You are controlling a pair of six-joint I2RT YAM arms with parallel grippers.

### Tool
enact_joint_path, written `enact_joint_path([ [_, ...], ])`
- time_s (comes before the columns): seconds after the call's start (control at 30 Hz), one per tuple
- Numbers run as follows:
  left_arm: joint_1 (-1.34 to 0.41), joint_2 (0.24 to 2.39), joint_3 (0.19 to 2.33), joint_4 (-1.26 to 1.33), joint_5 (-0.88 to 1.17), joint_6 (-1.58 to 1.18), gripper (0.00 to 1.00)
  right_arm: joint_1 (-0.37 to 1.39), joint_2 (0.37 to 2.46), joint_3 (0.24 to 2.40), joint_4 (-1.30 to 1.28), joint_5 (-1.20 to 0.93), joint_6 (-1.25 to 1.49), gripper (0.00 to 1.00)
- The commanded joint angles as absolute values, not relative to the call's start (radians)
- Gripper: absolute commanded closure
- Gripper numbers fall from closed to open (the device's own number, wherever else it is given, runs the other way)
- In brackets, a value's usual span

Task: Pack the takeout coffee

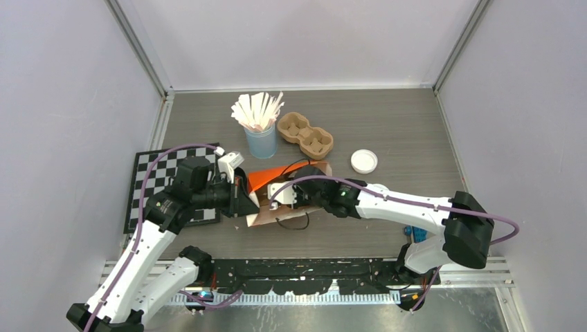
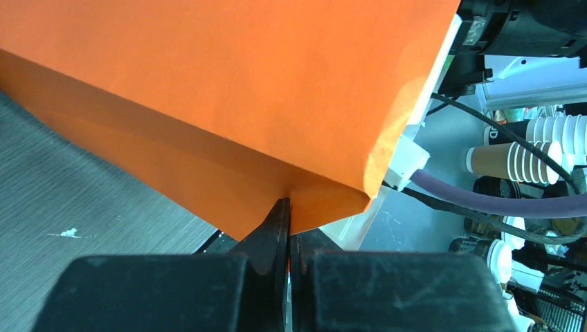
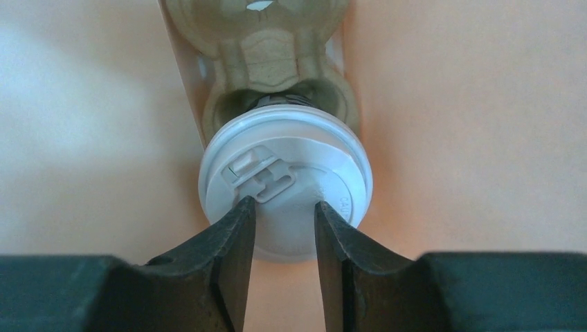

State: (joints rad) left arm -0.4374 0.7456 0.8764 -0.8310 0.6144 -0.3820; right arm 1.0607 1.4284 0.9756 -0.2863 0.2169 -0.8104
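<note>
Currently left gripper (image 2: pixel 289 214) clamps the bag (image 2: pixel 228 90) at its edge; right gripper (image 3: pixel 284 204) stands part-open at the lidded cup (image 3: pixel 285 166). Likely light, crushable, slick-topped: grasp below rim.

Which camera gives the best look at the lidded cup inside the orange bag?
Right wrist: the cup's white lid fills the centre, just beyond the end effector. Top view, the orange bag hides it; left wrist shows only the bag's outside.

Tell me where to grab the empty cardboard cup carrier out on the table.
I'd take the cardboard carrier at its pinched waist between the two wells, coming straight down. It lies flat, wells up, and the waist looks narrowest. The blue cup stands close beside one end.
</note>
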Motion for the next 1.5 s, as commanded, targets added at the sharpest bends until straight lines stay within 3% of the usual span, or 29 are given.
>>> enact_joint_path([
  [0.0,-0.437,0.732,0.881,-0.815,0.638,-0.373,1.0,1.062,1.351,1.032,-0.394,0.195,-0.803,0.56],
  [0.2,-0.437,0.742,0.881,-0.769,0.59,-0.336,1.0,1.079,1.291,1.076,-0.488,0.199,-0.778,0.43],
  [0.4,-0.437,0.804,0.91,-0.719,0.59,-0.35,1.0,1.095,1.264,1.158,-0.604,0.147,-0.728,0.37],
  [1.2,-0.437,0.975,1.122,-0.808,0.599,-0.522,1.0,1.164,1.254,1.282,-0.705,0.05,-0.547,0.36],
  [1.47,-0.437,1.019,1.183,-0.877,0.606,-0.565,1.0,1.163,1.28,1.341,-0.706,0.046,-0.549,0.42],
])
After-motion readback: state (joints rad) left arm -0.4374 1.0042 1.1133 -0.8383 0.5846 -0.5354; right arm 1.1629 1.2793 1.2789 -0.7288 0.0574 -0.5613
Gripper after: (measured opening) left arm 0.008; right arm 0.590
